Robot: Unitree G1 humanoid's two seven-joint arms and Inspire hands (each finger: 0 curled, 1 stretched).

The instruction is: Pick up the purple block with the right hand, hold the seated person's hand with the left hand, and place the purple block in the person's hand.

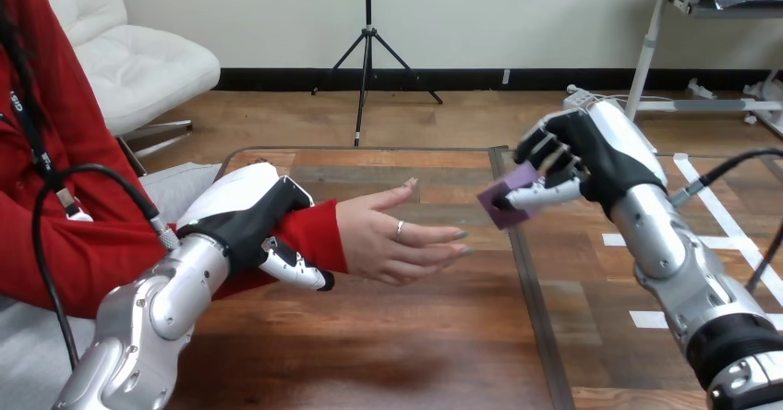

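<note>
A purple block (505, 199) hangs above the table at centre right, pinched between the curled fingers and thumb of my right hand (574, 162). The person's hand (395, 235) reaches in from the left, held out over the table with the palm turned sideways and up, its fingertips a short way left of the block. My left hand (247, 218) is wrapped round the person's wrist at the red sleeve, thumb curled beneath it.
A metal strip (528, 271) runs front to back across the wooden table (388, 345) just under the block. White tape marks (646, 318) lie on the table's right part beside my right forearm.
</note>
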